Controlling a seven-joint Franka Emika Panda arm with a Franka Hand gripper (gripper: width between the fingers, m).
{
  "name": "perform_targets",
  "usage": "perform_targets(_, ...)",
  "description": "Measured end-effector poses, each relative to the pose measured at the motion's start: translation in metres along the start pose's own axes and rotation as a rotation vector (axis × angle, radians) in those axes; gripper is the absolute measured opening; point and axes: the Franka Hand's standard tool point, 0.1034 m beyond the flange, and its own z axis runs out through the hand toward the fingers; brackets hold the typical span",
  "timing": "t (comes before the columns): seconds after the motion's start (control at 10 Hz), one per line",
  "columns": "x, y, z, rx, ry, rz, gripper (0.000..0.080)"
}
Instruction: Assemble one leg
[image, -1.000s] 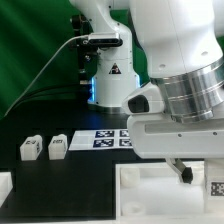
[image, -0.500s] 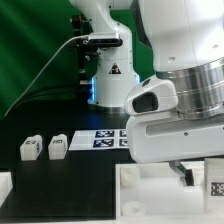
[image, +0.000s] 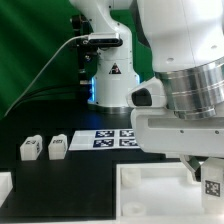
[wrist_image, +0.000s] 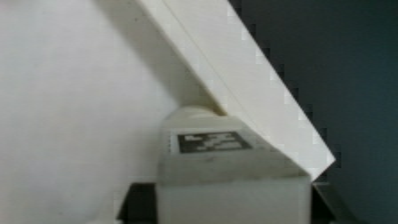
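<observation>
Leg (image: 212, 186): small white plastic block with a square tag on its face, far right of the exterior view, low under the arm's wrist, right over the big white tray part (image: 150, 185). In the wrist view the leg (wrist_image: 217, 160) sits dead centre, against the tray's slanted edge (wrist_image: 231, 75). Reads as rigid, light, smooth moulded plastic: won't crush, but could slip or twist. Best hold is across the two flat side faces, tag face left clear.

Fingers (image: 200, 172): mostly hidden by the wrist housing, but they pinch the leg.

Going left to right: two spare legs (image: 29, 149) (image: 57, 147) stand side by side on the black tabletop (image: 40, 125), well apart from the work. Marker board (image: 108, 138) lies flat mid-table, between them and the arm. Open room on the left; right side is tight, with the tray's raised rim beside the leg.
</observation>
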Motion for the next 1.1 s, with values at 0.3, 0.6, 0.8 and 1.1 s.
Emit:
perform_targets(0.3,0.002,-0.001,0.000,0.051,-0.037,0.645,0.0297)
perform_targets(0.6,0.003,-0.004,-0.003,0.076,-0.107,1.126,0.0295)
perform_targets(0.8,0.005,-0.006,-0.004,0.081,-0.103,1.270,0.0297)
perform_targets(1.1,-0.006,-0.009,-0.002,0.038,-0.093,1.378,0.0297)
